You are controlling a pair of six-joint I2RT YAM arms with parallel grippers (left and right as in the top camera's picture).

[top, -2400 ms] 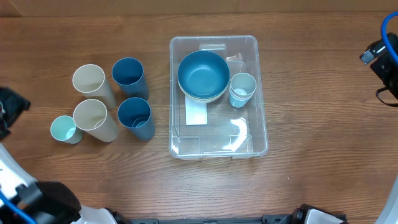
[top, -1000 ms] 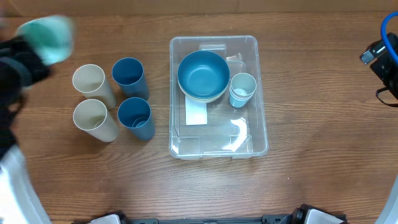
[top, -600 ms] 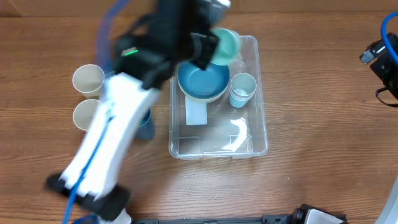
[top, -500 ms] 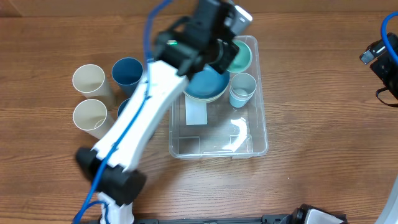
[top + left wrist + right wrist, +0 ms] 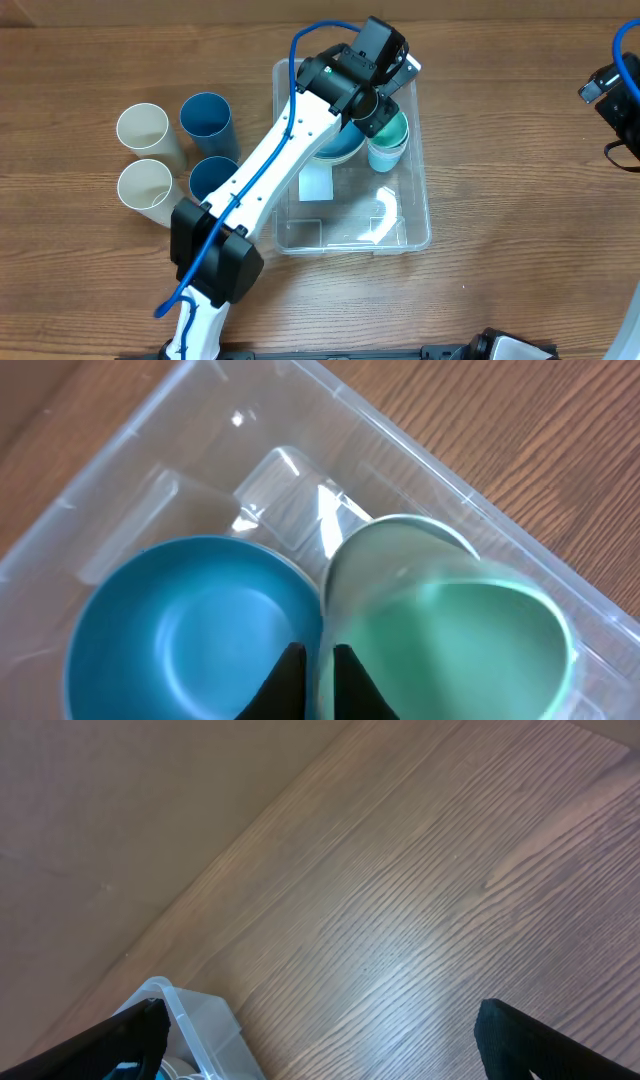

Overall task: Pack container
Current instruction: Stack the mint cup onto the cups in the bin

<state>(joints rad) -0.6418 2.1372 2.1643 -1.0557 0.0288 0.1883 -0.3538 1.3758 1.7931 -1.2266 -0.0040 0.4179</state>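
Wood counter (image 5: 520,250), clear container (image 5: 352,249). Left hand (image 5: 318,678) pinches mint cup (image 5: 450,630) rim over stacked cups (image 5: 383,158); off-centre release could tip it. Right hand (image 5: 320,1025) wide, empty.

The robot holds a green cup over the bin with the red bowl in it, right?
No. The bowl is blue, not red; the left wrist view shows it. The left gripper does hold the green cup over the bin.
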